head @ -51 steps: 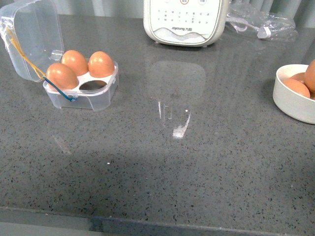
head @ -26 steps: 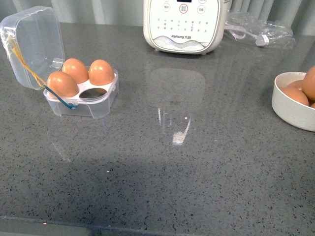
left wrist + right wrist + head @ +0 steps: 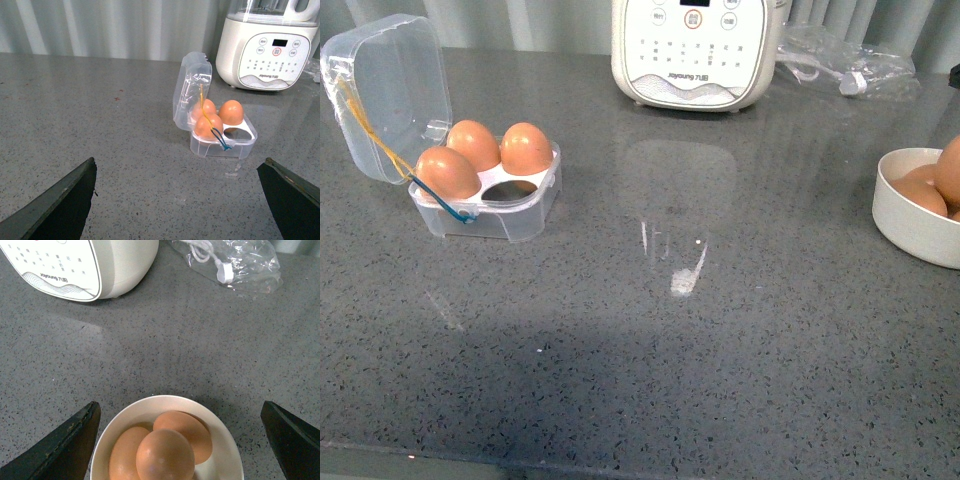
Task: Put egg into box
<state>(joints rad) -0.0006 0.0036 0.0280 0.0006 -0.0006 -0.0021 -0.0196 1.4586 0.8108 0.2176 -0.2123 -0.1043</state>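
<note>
brown egg not yet picked, right gripper poised over the bowl

grey speckled counter (image 3: 720, 330). step in hand, by my read: the reach for pickup, with nothing grasped. the right gripper (image 3: 180, 405) hung with its fingers (image 3: 65, 445) spread wide and empty. a white bowl (image 3: 220, 430) sat centred between and beneath them, no contact. the egg (image 3: 165, 455), topmost of the pile, lay closest under the right gripper, with two other eggs (image 3: 187, 427) pressed against it. beyond the right gripper sat a white appliance (image 3: 75, 265) and a plastic bag (image 3: 230, 262), both well clear.

the left gripper (image 3: 178, 165) was also spread wide, holding nothing. the box (image 3: 220, 147) stood ahead of it, apart, with its lid (image 3: 192, 90) tipped up and open. three eggs (image 3: 475, 145) filled three cells. one empty cell (image 3: 502, 183) faced the camera side, on the side toward the right arm.

the next move likely called for the right gripper to drop straight down and close gently on the top egg's sides without nudging its neighbours. then lift, carry it across to the box and lower it into the free cell. risks: a slippery shell and crowded eggs.
</note>
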